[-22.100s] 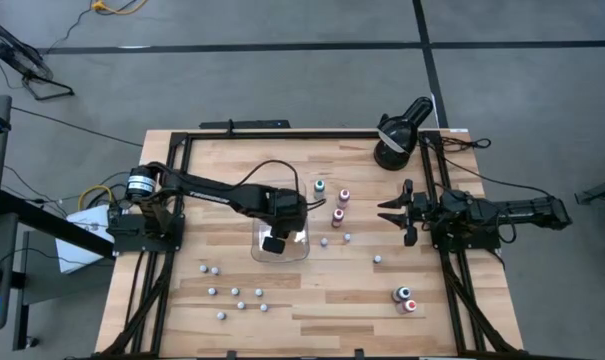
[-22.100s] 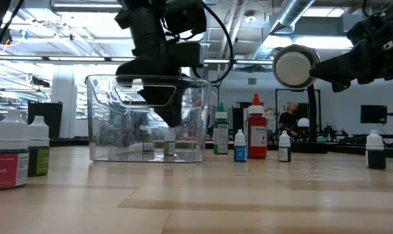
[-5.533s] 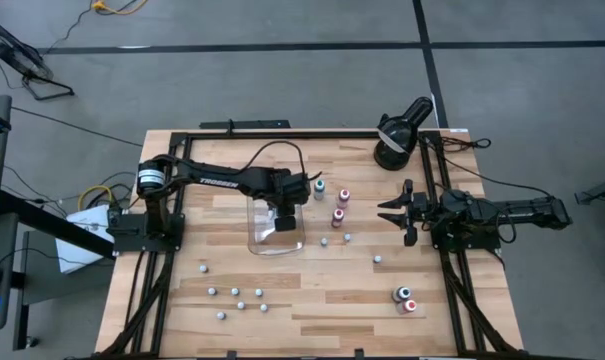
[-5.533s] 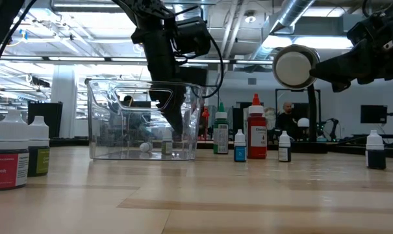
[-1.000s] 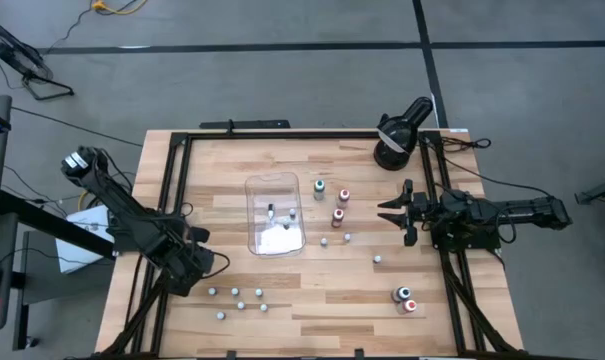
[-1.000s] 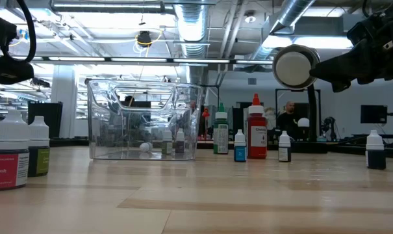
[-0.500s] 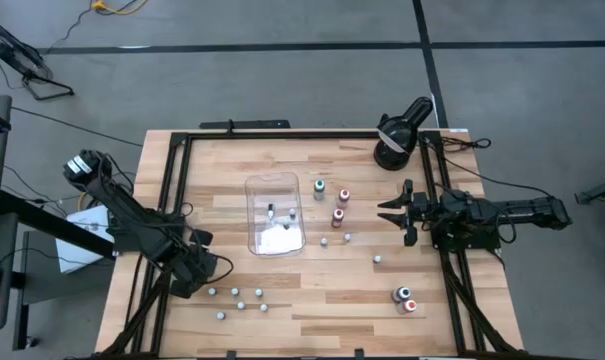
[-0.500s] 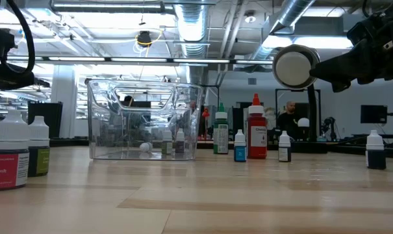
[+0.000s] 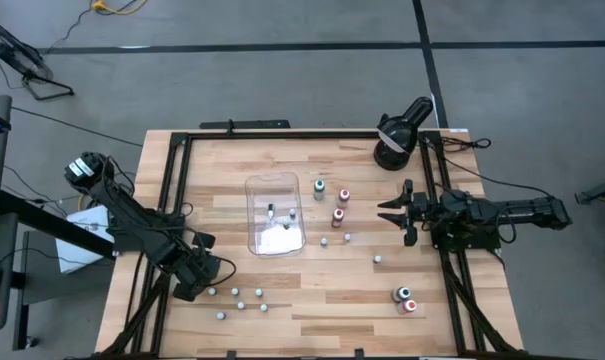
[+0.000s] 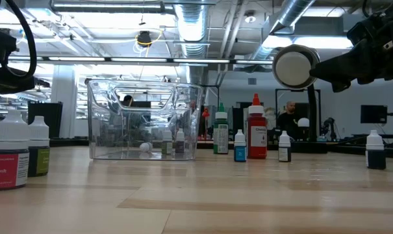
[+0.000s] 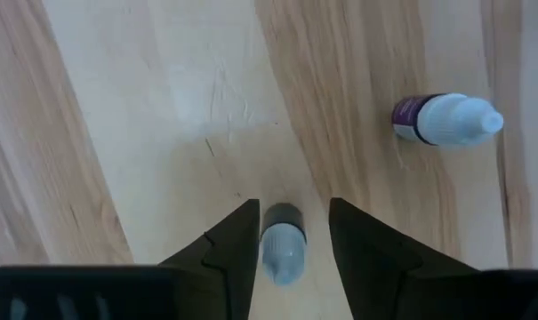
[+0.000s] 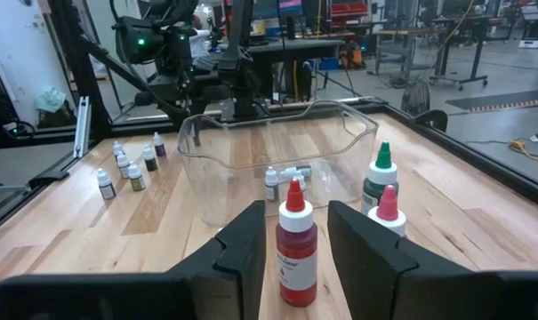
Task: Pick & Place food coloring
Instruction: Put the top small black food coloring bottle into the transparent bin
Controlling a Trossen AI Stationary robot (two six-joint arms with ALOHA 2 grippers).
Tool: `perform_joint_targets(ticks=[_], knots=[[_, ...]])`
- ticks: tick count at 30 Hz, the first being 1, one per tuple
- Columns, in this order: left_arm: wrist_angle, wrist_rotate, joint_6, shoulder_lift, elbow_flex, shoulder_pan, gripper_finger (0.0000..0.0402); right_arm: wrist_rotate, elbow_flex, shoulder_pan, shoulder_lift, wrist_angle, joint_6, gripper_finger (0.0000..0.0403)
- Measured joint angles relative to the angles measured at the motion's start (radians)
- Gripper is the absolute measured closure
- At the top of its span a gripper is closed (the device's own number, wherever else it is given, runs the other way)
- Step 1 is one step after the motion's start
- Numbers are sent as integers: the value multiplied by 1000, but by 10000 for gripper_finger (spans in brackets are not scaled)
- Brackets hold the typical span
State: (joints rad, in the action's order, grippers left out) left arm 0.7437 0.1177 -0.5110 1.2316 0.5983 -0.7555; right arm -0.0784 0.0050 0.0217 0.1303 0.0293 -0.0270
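Observation:
The food coloring is a scatter of tiny bottles. Several white-capped ones [image 9: 238, 298] stand at the table's near left. Taller ones with coloured caps [image 9: 337, 215] stand right of the clear tray [image 9: 275, 243], which holds a few more. My left gripper [image 9: 200, 275] points down over the near-left group. It is open, with one white-capped dark bottle [image 11: 282, 242] standing between its fingers with a gap on each side. A purple bottle [image 11: 446, 120] stands beside it. My right gripper [image 9: 400, 212] waits at the right edge, level and open.
A black round lamp [image 9: 397, 135] stands at the far right corner. Two bottles [image 9: 405, 299] stand at the near right and single small ones [image 9: 378, 259] between. Black frame rails [image 9: 282, 134] run along the table's edges. Bare wood lies along the near edge.
My left gripper has sunk toward the table and gone toward the left edge, onto the near-left group of bottles. The bottles and the tray have stayed where they were.

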Motion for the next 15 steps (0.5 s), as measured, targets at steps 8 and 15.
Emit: perform_joint_targets(ticks=[8,15], knots=[[-1,-8,-70,0,-25,0,301,0,0,0,0,0,0,290],[-3,-26,-82,-1,-28,0,337,0,0,0,0,0,0,290]])
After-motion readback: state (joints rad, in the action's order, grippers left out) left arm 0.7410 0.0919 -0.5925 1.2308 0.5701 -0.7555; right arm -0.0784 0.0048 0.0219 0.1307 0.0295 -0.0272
